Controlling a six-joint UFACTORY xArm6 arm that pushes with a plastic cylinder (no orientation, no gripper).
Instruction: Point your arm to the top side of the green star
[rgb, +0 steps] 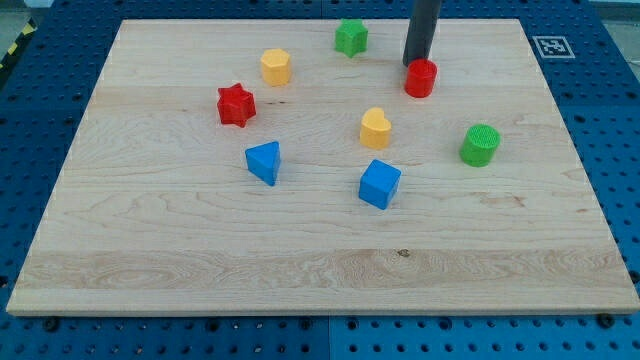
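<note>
The green star (351, 37) lies near the view's top edge of the wooden board, a little right of centre. My tip (414, 64) stands to the star's right and slightly lower. It is apart from the star. It sits just above and to the left of the red cylinder (421, 78), close to or touching it. The dark rod runs straight up out of the view's top.
On the wooden board (150, 230) lie a yellow hexagon block (276, 66), a red star (236, 104), a yellow heart (375, 128), a green cylinder (480, 145), a blue triangle (264, 161) and a blue cube (380, 184). A marker tag (550, 46) sits at the top right corner.
</note>
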